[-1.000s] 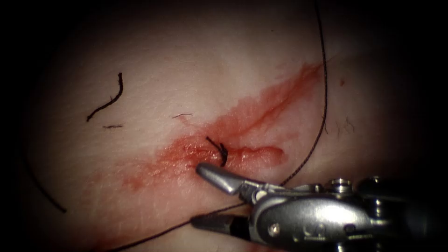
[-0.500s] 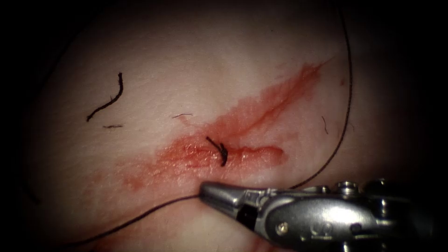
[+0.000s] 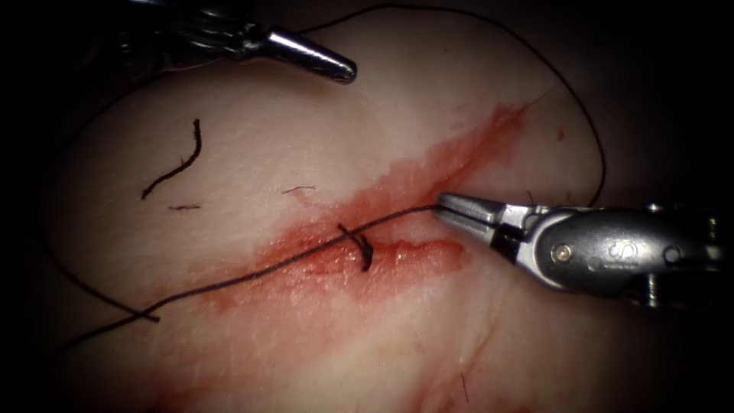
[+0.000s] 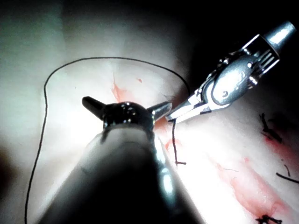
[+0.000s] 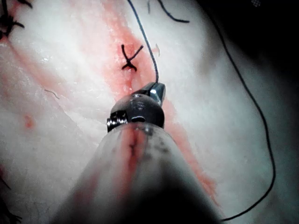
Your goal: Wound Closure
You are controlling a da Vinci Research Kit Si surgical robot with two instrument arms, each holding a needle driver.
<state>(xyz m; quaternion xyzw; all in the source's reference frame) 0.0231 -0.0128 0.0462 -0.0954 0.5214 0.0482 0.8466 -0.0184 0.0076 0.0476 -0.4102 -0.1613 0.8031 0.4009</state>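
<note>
The tissue [image 3: 252, 130] has a red-stained cut [image 3: 428, 180] running from lower left to upper right, with a dark knot [image 3: 363, 248] on it. My right tool [image 3: 451, 208] comes in from the right, its jaws shut on the thread [image 3: 252, 274] just right of the knot. From the jaws this strand runs down and left across the knot. The same grip appears in the right wrist view, right tool [image 5: 156, 91], thread [image 5: 145, 42], knot [image 5: 128, 58]. My left tool [image 3: 321, 61] hovers far up on the left of the cut. Its jaws are spread wide and hold nothing, left tool [image 4: 126, 106].
A long slack loop of thread [image 3: 589, 138] arcs from the top around behind the right tool. Short cut ends of thread [image 3: 180, 162] lie on the tissue left of the cut. Red fluid [image 3: 306, 260] stains the tissue around the knot.
The right tool's jaws closed on the thread, then moved up and right across the cut, drawing the strand over the knot. The left tool came into view at the upper left, open.
</note>
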